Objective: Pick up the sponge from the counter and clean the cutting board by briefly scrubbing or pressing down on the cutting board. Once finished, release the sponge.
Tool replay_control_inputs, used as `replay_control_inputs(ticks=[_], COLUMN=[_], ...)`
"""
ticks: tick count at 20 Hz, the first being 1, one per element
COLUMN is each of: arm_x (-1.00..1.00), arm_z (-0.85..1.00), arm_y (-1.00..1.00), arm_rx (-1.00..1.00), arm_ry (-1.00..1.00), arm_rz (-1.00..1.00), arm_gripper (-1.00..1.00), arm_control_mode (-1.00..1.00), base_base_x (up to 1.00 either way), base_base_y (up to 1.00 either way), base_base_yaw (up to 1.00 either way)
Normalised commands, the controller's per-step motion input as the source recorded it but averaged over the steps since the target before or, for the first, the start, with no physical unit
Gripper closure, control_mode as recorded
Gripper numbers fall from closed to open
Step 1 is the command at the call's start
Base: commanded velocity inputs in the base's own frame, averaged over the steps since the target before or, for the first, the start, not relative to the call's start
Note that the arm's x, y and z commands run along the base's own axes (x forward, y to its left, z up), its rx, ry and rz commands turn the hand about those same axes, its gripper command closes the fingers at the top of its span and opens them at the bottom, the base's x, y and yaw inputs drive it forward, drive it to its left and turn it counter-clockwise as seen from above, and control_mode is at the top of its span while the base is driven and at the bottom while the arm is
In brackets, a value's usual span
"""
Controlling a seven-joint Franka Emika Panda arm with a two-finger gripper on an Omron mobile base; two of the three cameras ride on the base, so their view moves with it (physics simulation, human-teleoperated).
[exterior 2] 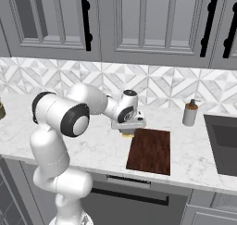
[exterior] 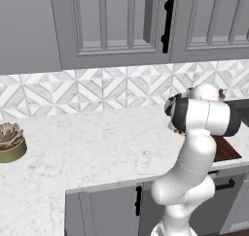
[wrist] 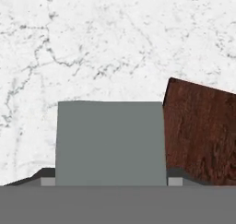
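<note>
The sponge (wrist: 110, 142) is seen in the hand view as a flat rectangular block with a matte grey-green scrub face, squared corners and no visible surface grain. A sliver of its yellow body (exterior 2: 126, 134) is visible in the right base view, directly under the gripper (exterior 2: 127, 130). The gripper is lowered over the sponge at the left edge of the cutting board (exterior 2: 150, 151). Small grey finger tips (wrist: 47, 181) are seen at either lower corner of the sponge, set right against its sides, so the jaws are narrowed to about the sponge's width. Whether the sponge is actually clamped cannot be told.

The cutting board is a flat rectangle of dark reddish-brown wood with streaked lengthwise grain. One of its corners lies just beside the sponge in the hand view. The counter (exterior 2: 194, 150) is white marble with fine grey veining and a smooth finish.

A soap dispenser (exterior 2: 190, 113), cylindrical and light grey with a brown collar and a pump top, stands beyond the board near the backsplash. A potted succulent (exterior: 10, 142) in a shallow olive bowl is noted at the far left of the counter.
</note>
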Motion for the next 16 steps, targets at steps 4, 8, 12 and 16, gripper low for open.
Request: replay_control_inputs(ticks=[4,8,12,16], arm_x=[0.31,0.28,0.15,0.0], arm_z=[-0.06,-0.29,-0.35,-0.45], arm_y=[-0.37,-0.27,-0.1,-0.12], arm_rx=[0.05,-0.01,0.0,0.0], arm_ry=[0.09,0.0,-0.01,-0.08], arm_rz=[0.0,0.0,0.0,0.0], arm_gripper=[1.0,1.0,1.0,1.0], arm_control_mode=[-1.0,-1.0,-1.0,-1.0], base_base_x=[0.0,0.0,0.0,0.0], base_base_y=[0.0,0.0,0.0,0.0], base_base_yaw=[0.0,0.0,0.0,0.0])
